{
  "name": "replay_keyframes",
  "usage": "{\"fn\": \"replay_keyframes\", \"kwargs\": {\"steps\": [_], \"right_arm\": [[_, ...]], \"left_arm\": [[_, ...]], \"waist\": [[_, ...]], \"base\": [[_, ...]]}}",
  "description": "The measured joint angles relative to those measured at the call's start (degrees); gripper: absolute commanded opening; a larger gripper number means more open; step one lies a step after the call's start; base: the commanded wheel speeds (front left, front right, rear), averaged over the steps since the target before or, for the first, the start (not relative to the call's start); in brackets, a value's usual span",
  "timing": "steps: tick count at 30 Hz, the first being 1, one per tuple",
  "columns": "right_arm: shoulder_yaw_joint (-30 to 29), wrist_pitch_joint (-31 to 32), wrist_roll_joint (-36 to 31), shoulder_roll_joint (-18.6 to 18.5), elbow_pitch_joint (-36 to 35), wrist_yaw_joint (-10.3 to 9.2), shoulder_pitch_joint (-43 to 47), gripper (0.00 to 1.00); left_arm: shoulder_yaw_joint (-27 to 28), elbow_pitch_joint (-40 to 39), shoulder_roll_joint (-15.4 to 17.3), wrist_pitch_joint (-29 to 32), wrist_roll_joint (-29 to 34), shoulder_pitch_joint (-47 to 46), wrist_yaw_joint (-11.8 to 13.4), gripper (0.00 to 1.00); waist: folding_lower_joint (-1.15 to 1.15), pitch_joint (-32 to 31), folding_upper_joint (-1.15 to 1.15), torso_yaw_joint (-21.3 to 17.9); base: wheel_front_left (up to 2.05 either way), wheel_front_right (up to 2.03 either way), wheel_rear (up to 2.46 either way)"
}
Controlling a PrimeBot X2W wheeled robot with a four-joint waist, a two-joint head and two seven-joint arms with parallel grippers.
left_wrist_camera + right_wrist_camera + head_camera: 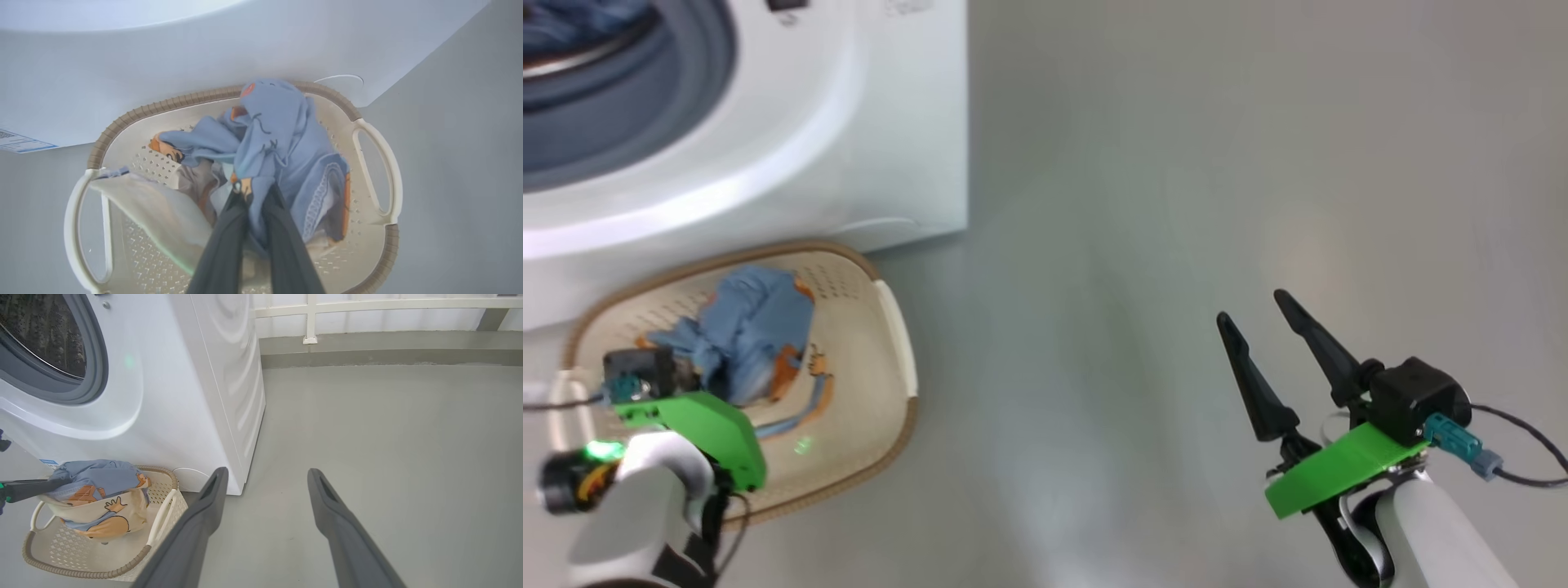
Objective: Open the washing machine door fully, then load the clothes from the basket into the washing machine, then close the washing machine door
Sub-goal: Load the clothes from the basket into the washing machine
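Clenching left pincer [253, 190] on the clothes [278, 134], holding them half out of the basket [378, 163] just beside the washing machine [849, 122]. Parking right pincer [1250, 306] released over the floor [1176, 163], presumably clearing the load path.

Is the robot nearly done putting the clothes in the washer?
Nearly. Done: the washing machine has its round opening uncovered, so the door looks open. In hand: the left gripper has its jaws shut on the blue clothes in the basket. The right gripper is open over the floor. Left: carry the clothes into the drum, then close the door.
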Motion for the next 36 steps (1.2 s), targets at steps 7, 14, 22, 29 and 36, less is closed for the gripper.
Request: {"fn": "replay_keyframes", "kwargs": {"steps": [7, 14, 22, 29, 36], "right_arm": [[-0.1, 0.0, 0.0, -0.7, 0.7, 0.00, 2.9, 1.00], [-0.1, 0.0, -0.2, -1.2, 1.4, 0.00, 4.6, 1.00], [-0.1, 0.0, -0.5, -1.2, 3.0, 0.00, 7.8, 1.00], [-0.8, 0.0, -0.5, -1.0, 4.2, 0.00, 12.3, 1.00], [-1.2, 0.0, -0.6, -0.3, 4.3, 0.00, 13.7, 1.00]], "left_arm": [[2.4, -5.9, -2.4, -0.5, -4.0, 4.8, -1.9, 0.00], [4.4, -15.8, -3.4, -0.5, -5.5, 12.1, -2.6, 0.00], [6.5, -24.8, -4.4, -0.5, -8.1, 20.8, -2.9, 0.00], [7.2, -30.5, -4.7, -0.5, -8.1, 29.1, -2.8, 0.00], [8.3, -36.4, -5.0, -0.5, -8.1, 36.0, -1.7, 0.00]], "waist": [[0.00, -4.5, 0.00, 2.9], [0.00, -9.2, 0.00, 5.5], [0.00, -15.1, 0.00, 7.7], [0.00, -20.9, 0.00, 9.1], [0.00, -25.9, 0.00, 10.0]], "base": [[0.00, 0.00, 0.00], [0.00, 0.00, 0.00], [0.00, 0.00, 0.00], [0.00, 0.00, 0.00], [0.00, 0.00, 0.00]]}}
